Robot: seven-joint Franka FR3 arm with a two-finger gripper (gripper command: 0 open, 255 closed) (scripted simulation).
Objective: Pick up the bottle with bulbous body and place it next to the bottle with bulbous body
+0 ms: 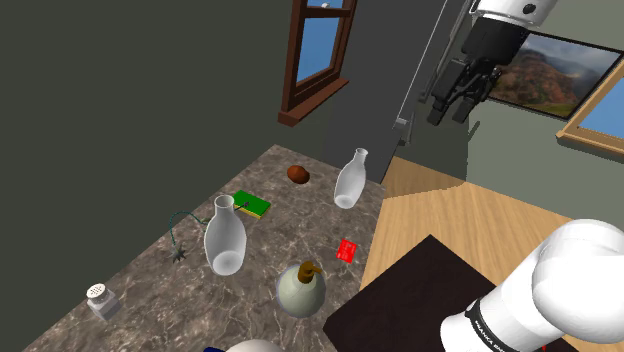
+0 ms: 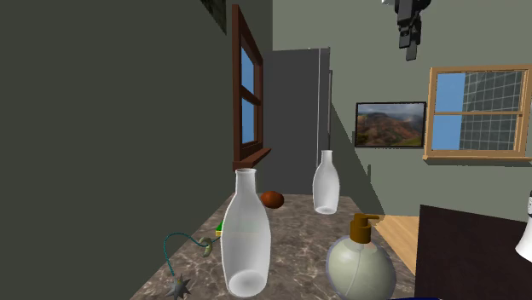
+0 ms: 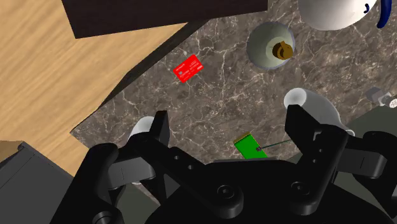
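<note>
Closest in the second exterior view, one pale bulbous bottle (image 2: 245,234) stands upright on the marbled worktop (image 2: 290,226), with its twin (image 2: 326,183) well apart behind it. Both long axes run vertical. The tool (image 1: 445,112) hangs high, fingers apart and empty, so a long straight descent seems needed.

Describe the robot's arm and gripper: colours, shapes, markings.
The arm is glossy white, built of rounded, bulbous links with darker seams at the joints. One link carries a black band with small white lettering. The gripper is all black. The wrist view shows its blocky body with round recesses and two flat, squared fingers. No cables are visible.
</note>
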